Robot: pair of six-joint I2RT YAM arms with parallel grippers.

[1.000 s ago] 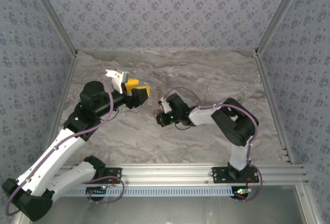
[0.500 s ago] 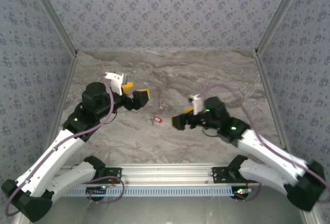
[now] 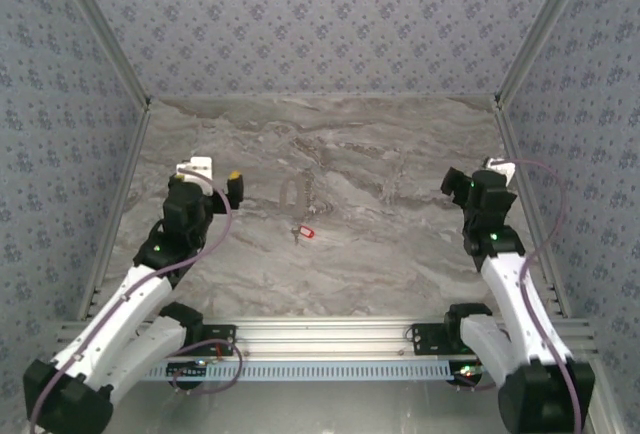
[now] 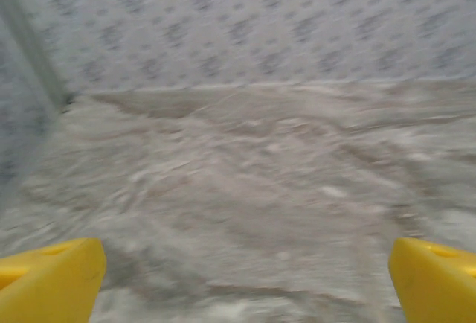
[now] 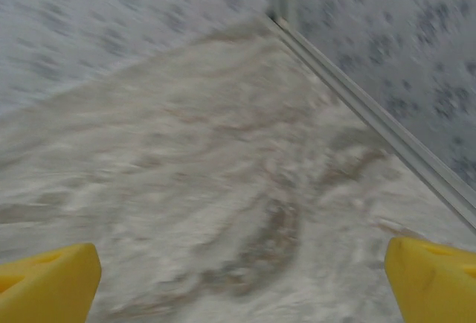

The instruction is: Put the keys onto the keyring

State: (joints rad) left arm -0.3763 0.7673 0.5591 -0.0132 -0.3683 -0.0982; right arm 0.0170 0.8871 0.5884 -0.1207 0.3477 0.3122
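**Counter [image 3: 400, 244].** The marbled grey surface carries 1 small key [image 3: 303, 232]. It lies flat near the counter's middle, slightly left of centre, with its red head pointing right and its short silver blade pointing left. A faint grey oval, which may be the keyring [image 3: 293, 194], lies just behind the key and apart from it. Its outline is too dim against the marble pattern to confirm in the top view.

**Left hand [image 3: 208, 176].** It sits at the left side of the counter, well apart from the key. In the left wrist view its 2 yellow fingertips [image 4: 48, 282] stand at opposite lower corners of the picture. The left hand [image 4: 242, 286] is spread wide, with bare counter between the tips and nothing held.

**Right hand [image 3: 482, 179].** It sits at the right side of the counter, near the right wall and well apart from the key. In the right wrist view the right hand [image 5: 238, 286] is also spread wide. Its yellow fingertips [image 5: 431, 282] frame bare counter, and it points toward the back right corner of the enclosure. Nothing is held.
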